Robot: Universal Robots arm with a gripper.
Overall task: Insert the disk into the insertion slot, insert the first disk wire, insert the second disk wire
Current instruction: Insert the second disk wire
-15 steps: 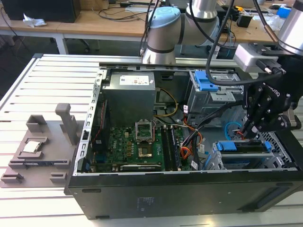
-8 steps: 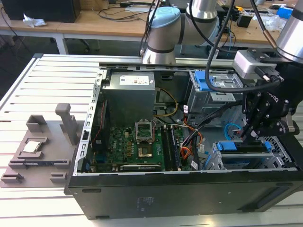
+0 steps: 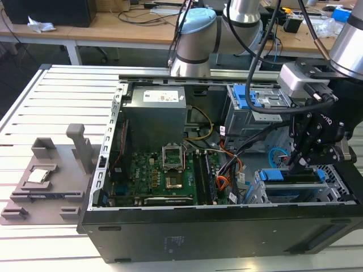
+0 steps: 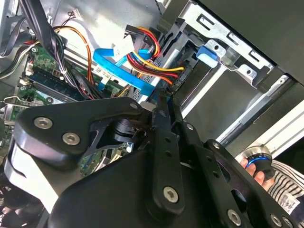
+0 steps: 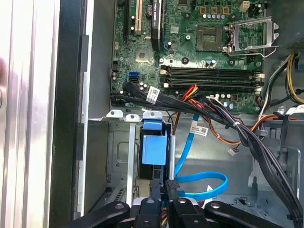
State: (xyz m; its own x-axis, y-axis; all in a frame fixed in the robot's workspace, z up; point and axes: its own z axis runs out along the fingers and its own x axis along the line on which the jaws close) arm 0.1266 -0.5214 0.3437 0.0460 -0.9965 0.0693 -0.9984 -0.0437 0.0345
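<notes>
**Gripper down at the drive bay, working the wire end**

We are seeing the gripper [image 3: 299,164] reaching into the open computer case [image 3: 170,226] at the exterior view's right, hanging over the insertion slot [image 3: 283,195]. The disk [image 5: 154,148], in its blue caddy, is sitting inside that bay already, so we are judging the disk step done and the wiring step in hand.

In the first wrist view the fingers [image 5: 172,186] are looking pressed close together right at the disk's rear edge, likely pinching a small plug, but we cannot tell for sure what is clamped there. The second disk wire [image 5: 202,180] is looping just beside the fingers; its slack loop is probably there so the plug can reach the disk.

The second wrist view is adding what the others are not giving: the first disk wire [image 4: 152,64], red, orange and yellow strands running to a dark connector near the cage, plus a person's hand [image 4: 256,166] at the case edge. The exterior view is giving us the motherboard [image 3: 164,175] and the overall layout.
</notes>
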